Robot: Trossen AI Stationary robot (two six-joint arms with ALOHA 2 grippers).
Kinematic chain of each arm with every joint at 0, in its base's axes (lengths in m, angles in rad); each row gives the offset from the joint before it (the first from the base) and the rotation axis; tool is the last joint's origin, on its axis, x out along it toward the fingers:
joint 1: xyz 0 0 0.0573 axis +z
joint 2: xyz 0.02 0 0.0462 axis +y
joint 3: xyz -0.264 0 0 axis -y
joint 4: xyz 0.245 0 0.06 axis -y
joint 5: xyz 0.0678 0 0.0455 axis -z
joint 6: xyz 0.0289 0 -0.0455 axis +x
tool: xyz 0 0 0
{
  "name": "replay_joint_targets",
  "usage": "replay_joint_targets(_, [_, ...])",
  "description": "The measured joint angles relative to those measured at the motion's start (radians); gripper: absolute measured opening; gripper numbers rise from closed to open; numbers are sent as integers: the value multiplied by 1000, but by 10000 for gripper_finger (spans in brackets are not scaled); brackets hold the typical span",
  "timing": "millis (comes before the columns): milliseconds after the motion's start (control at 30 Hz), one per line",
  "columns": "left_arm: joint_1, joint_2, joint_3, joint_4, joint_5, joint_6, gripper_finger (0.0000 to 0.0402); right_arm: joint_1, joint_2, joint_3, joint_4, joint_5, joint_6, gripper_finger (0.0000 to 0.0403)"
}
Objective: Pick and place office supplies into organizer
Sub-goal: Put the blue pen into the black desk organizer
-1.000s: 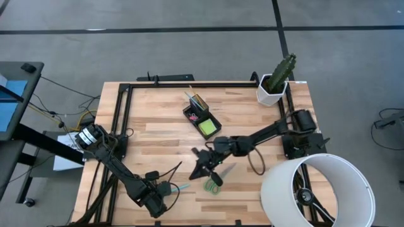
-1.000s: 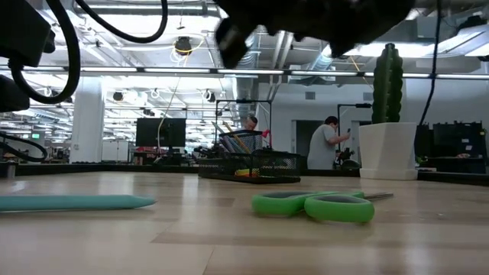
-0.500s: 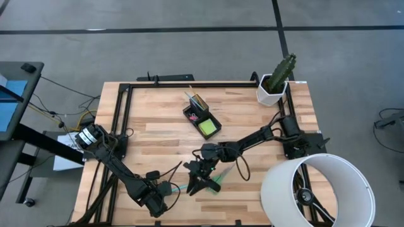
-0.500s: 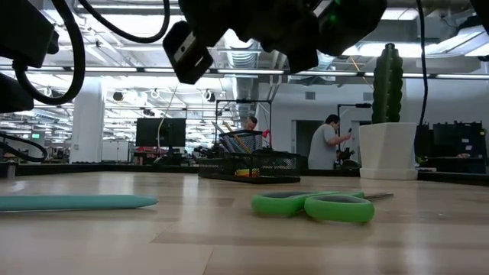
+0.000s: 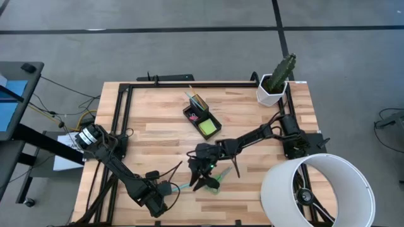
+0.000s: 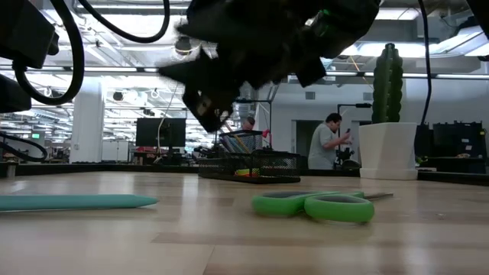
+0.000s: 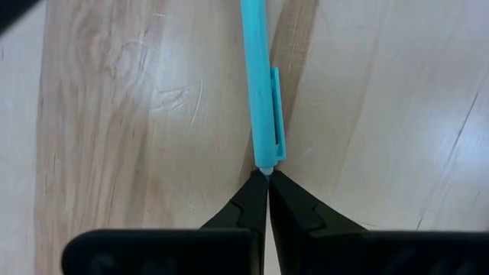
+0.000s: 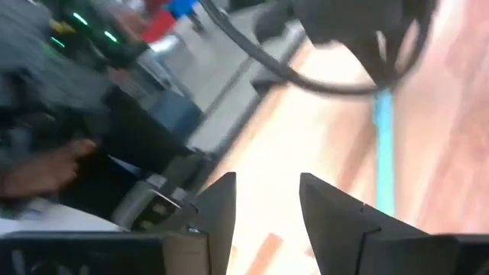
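Observation:
A teal pen [image 7: 263, 84] lies flat on the wooden table near the front edge [image 5: 182, 186]. My left gripper [image 7: 266, 179] points down, shut, at the pen's clip end. Green-handled scissors [image 6: 313, 206] lie flat to the pen's right, partly under my right arm [image 5: 214, 183]. My right gripper [image 8: 267, 183] hangs open above the table beside the scissors [image 5: 199, 179], touching nothing. The black organizer [image 5: 201, 116] stands mid-table, with a lime pad [image 5: 207, 128] in its tray and pens [image 5: 194, 101] in its cup. My left gripper's shut fingertips [image 7: 260, 187] meet the teal pen's clip end [image 7: 263, 169] from above, in line with the pen. The pen lies flat on the table. Whether the tips pinch that end or only touch it, I cannot tell.
A white pot with a cactus [image 5: 274, 88] stands at the far right corner. A large white cylinder [image 5: 315, 189] is off the near right corner. Black frame rails [image 5: 120, 126] border the table. People [image 6: 325, 145] stand in the room behind.
My right gripper has come down and toward the table's near edge, over the scissors' handle end, has rolled at the wrist, and its fingers have spread open. The scissors and the teal pen lie where they were.

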Motion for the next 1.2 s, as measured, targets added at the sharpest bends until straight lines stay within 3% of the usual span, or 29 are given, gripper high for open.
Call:
replay_joint_targets(233, [1,0,0,0,-2,-4,0,-7,2,-1,14,163,-196,125])
replay_joint_targets(633, [2,-1,-1,21,-5,-34,0,22,2,-2,-65,355,-337,124])
replay_joint_targets(800, [4,-1,-1,23,-5,-35,0,45,1,-2,-69,485,-368,124])
replay_joint_targets(900, [6,-1,-1,24,-4,-35,0,44,5,-2,-65,485,-339,124])
replay_joint_targets(1200, [7,-1,-1,24,-1,-42,0,68,182,9,130,440,-263,124])
